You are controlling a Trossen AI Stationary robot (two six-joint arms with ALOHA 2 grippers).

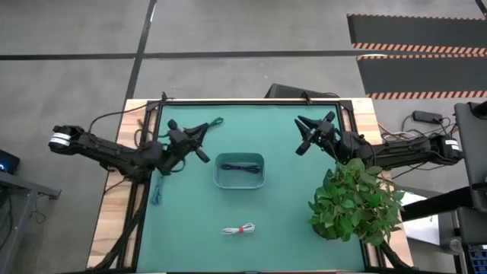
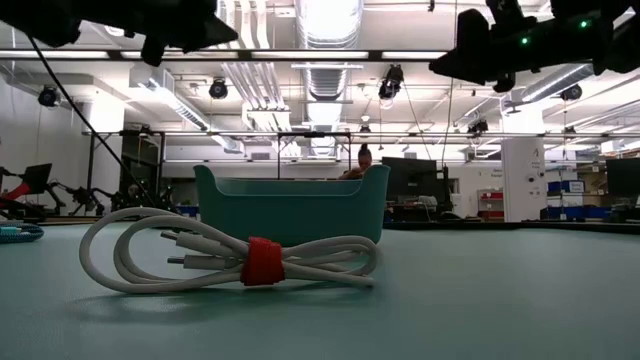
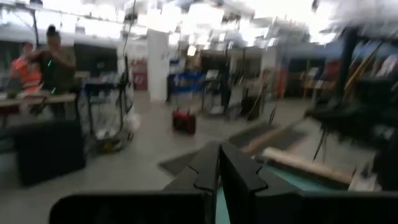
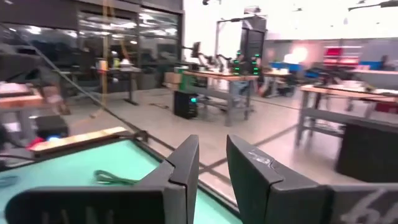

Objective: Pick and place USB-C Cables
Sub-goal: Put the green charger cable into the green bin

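The pale tray (image 1: 261,181) sits mid-table, with the dark blue cable (image 1: 242,168) lying inside it. The white cable with the red tie (image 1: 238,229) (image 2: 230,262) lies on the mat near the near edge. The green cable (image 1: 215,122) (image 4: 112,178) lies by the far edge, and the teal cable (image 1: 157,190) (image 2: 15,233) by the left edge. My left gripper (image 1: 204,143) (image 3: 219,168) hovers shut and empty left of the tray. My right gripper (image 1: 300,135) (image 4: 212,165) hovers right of the tray, slightly open and empty.
A potted green plant (image 1: 354,199) stands on the table's near right part, under my right arm. The teal mat has a raised dark frame (image 1: 251,100) along its far edge. People (image 3: 43,59) stand in the room beyond the table.
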